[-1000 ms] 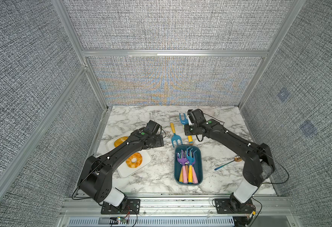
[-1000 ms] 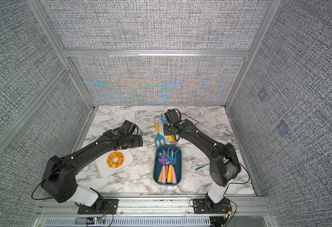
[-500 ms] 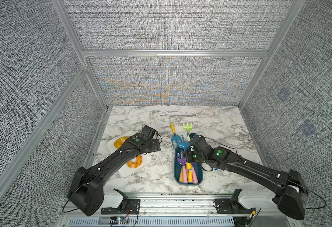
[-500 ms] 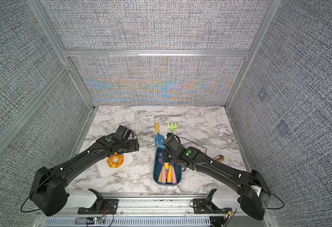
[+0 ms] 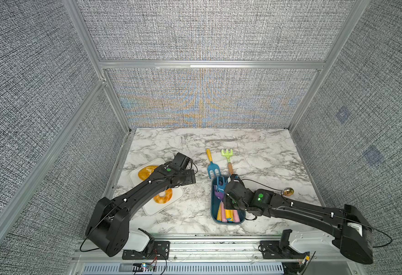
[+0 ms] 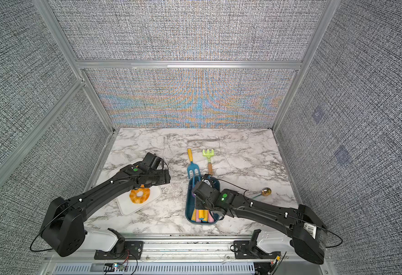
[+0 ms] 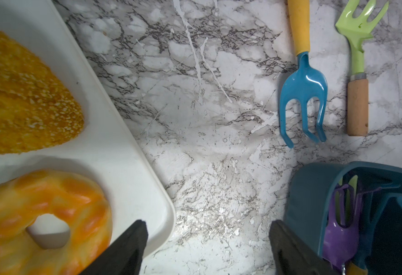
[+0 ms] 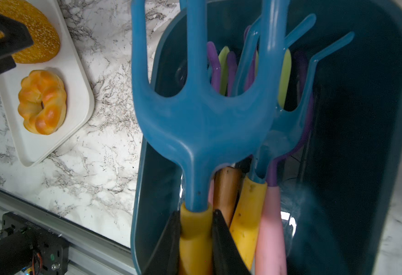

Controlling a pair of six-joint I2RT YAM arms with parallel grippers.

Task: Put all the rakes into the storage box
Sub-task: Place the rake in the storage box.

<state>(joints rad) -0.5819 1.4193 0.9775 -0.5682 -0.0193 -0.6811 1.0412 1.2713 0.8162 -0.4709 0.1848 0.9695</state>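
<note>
My right gripper [image 8: 196,221] is shut on the yellow handle of a blue rake [image 8: 202,123]. It holds the rake inside the dark teal storage box [image 8: 361,119], on top of several other rakes, and the blue head [image 5: 220,182] points to the box's far end. The storage box [image 5: 213,207] [image 6: 187,209] lies at the front middle of the marble table. My left gripper [image 7: 207,228] stands open and empty above bare marble between the white tray and the storage box [image 7: 309,190]. Two more rakes lie behind the box: a blue one [image 5: 211,164] and a green one [image 5: 228,159].
A white tray [image 5: 152,209] at the front left holds a glazed doughnut [image 5: 163,196] and a sesame bagel [image 5: 146,171], with the left arm over it. A gold spoon with a blue handle [image 5: 288,191] lies right of the box. Metal frame rails border the table.
My right arm has brought the blue rake from the back of the table toward the front and down into the storage box. The left arm has drawn back a little.
</note>
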